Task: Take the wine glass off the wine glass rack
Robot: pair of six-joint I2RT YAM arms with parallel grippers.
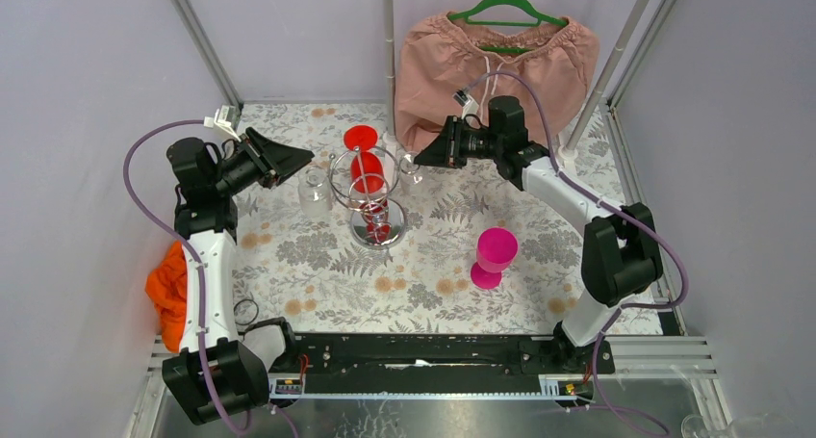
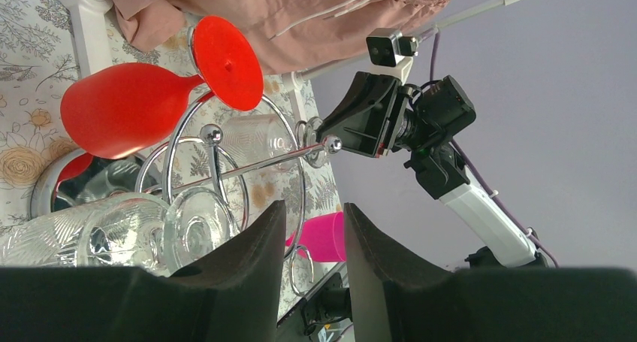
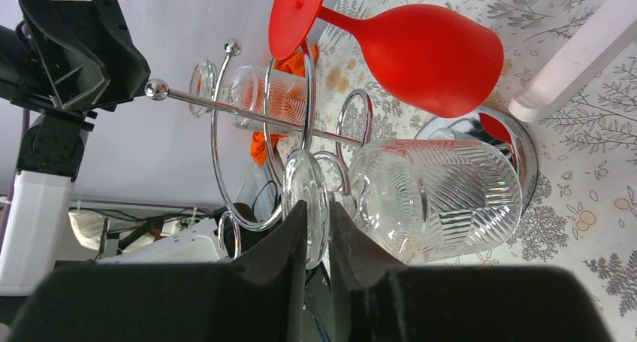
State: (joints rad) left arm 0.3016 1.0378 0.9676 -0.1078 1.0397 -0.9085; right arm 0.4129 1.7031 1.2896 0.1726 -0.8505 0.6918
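The chrome wine glass rack (image 1: 370, 195) stands mid-table with a red wine glass (image 1: 365, 165) and clear ones hanging upside down from its hooks. My right gripper (image 3: 317, 214) is shut on the round foot (image 3: 306, 183) of a clear ribbed wine glass (image 3: 439, 195), which still hangs on a wire hook of the rack (image 3: 353, 109). My left gripper (image 2: 314, 218) hovers open at the rack's other side, with nothing between its fingers. Another clear wine glass (image 2: 90, 233) hangs just in front of the left fingers.
A pink wine glass (image 1: 494, 255) stands upright on the floral tablecloth to the front right. Pink shorts on a green hanger (image 1: 496, 58) hang behind the rack. An orange cloth (image 1: 169, 289) lies by the left arm. Frame posts rise at the back corners.
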